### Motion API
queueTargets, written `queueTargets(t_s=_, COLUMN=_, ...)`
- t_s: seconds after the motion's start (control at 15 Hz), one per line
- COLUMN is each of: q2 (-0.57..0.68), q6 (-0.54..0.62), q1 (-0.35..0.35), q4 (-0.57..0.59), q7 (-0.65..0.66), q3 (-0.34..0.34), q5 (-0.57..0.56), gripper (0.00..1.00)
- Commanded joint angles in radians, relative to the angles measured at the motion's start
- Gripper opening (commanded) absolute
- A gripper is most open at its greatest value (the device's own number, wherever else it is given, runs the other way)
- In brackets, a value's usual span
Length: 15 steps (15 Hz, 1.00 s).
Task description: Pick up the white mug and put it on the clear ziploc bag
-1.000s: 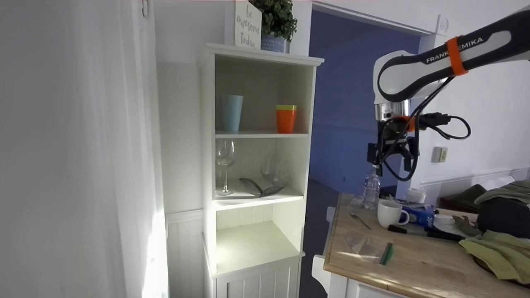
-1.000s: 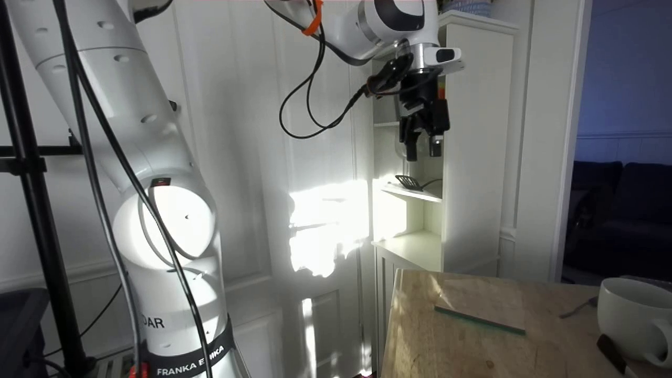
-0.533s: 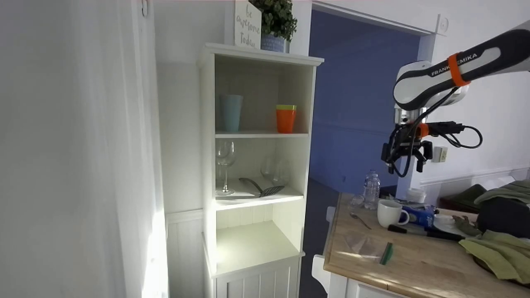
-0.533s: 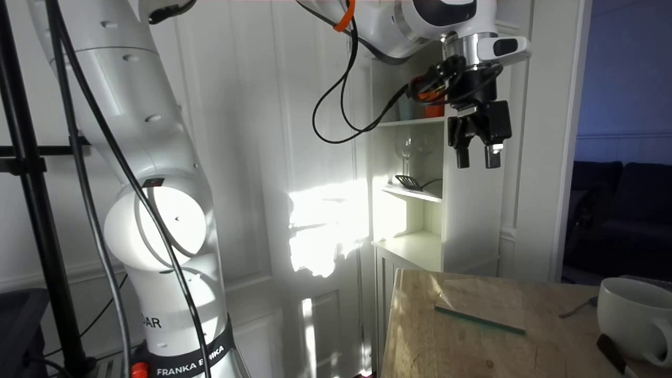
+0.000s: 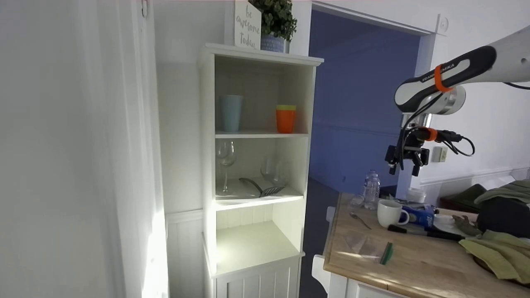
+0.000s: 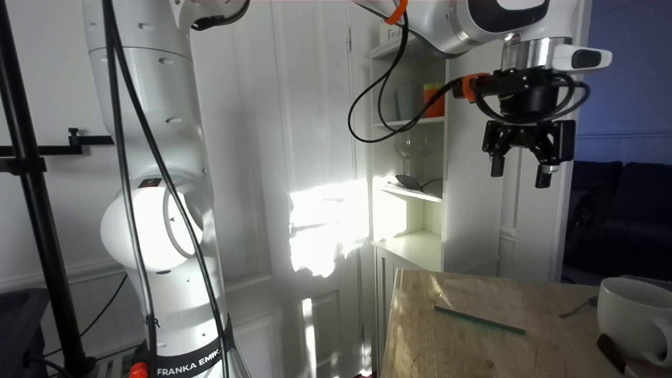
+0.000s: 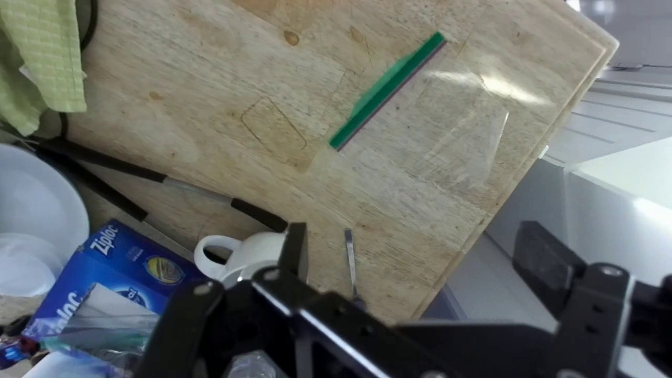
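Note:
The white mug [image 5: 388, 214] stands upright on the wooden table, its handle to the side; it also shows at the right edge of an exterior view [image 6: 630, 315]. In the wrist view the mug [image 7: 257, 251] is partly hidden behind one finger. The clear ziploc bag [image 5: 363, 247] lies flat near the table corner, with a green seal strip; it is also in the wrist view [image 7: 446, 126] and an exterior view [image 6: 480, 294]. My gripper [image 5: 404, 170] is open and empty, well above the table. Its fingers [image 6: 521, 174] point down, and they stand wide apart in the wrist view [image 7: 420, 252].
A spoon-like utensil [image 7: 350, 257] and a black-handled knife [image 7: 199, 190] lie beside the mug. A blue Ziploc box [image 7: 121, 262], white plate [image 7: 37, 194] and water bottle [image 5: 372, 190] stand close by. A shelf unit [image 5: 261, 134] holds a pale blue tumbler [image 5: 232, 114] and orange cup [image 5: 286, 120].
The arm has moved my gripper away from the shelf unit and over the table, and the wrist has turned. The mug and bag have not moved.

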Motion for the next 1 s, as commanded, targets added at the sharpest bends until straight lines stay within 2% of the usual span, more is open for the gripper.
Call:
queueTargets(t_s=0.0, q2=0.156, q6=-0.029, q1=-0.038, q4=0.155, q7=-0.11, q3=-0.01, q5=0.04, gripper=1.0)
queueTargets(t_s=0.27, q2=0.29, q6=-0.022, q1=-0.086, q4=0.282, q7=-0.146, q3=-0.008, q5=0.006, gripper=1.0)
queueTargets(t_s=0.4, q2=0.344, q6=0.045, q1=-0.11, q4=0.323, q7=-0.106, q3=-0.01, q5=0.013, gripper=1.0)
queueTargets(t_s=0.47, q2=0.281, q6=0.014, q1=-0.099, q4=0.252, q7=-0.114, q3=0.004, q5=0.0, gripper=1.0)
queueTargets(t_s=0.93, q2=0.302, q6=0.023, q1=-0.106, q4=0.268, q7=-0.114, q3=0.01, q5=0.0, gripper=1.0)
